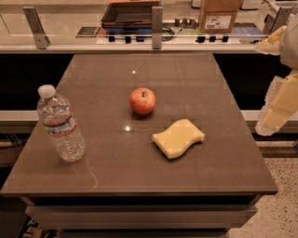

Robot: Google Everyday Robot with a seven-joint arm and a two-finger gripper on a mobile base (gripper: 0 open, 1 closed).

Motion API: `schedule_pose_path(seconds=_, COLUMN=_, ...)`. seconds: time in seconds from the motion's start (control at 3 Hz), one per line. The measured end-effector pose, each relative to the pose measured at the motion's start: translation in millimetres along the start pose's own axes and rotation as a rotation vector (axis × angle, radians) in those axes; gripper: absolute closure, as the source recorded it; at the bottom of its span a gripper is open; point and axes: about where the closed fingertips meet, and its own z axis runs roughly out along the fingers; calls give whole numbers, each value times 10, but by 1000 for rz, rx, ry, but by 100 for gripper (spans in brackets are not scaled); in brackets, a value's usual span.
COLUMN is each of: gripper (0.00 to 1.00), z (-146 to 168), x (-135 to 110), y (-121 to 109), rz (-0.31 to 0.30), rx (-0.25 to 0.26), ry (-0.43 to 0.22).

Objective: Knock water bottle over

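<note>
The water bottle (61, 124) stands upright near the table's front left corner; it is clear ribbed plastic with a white cap and a pale label band. My gripper (278, 108) hangs off the right edge of the table, at the right side of the camera view, far from the bottle. It holds nothing that I can see.
A red apple (142, 101) sits at the middle of the brown table (186, 74). A yellow sponge (178, 138) lies to its front right. Behind the table runs a counter with a cardboard box (219, 15) and a dark tray (130, 13).
</note>
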Motion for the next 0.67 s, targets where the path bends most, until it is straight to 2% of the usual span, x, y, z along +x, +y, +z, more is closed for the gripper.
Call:
schedule_pose_path(seconds=0.33, gripper=0, z=47, x=-25, y=46, rz=-25, rx=-20, ry=-137)
schedule_pose_path(seconds=0.67, gripper=0, z=89, x=-95, y=149, rz=-65, rx=-41, ry=-316)
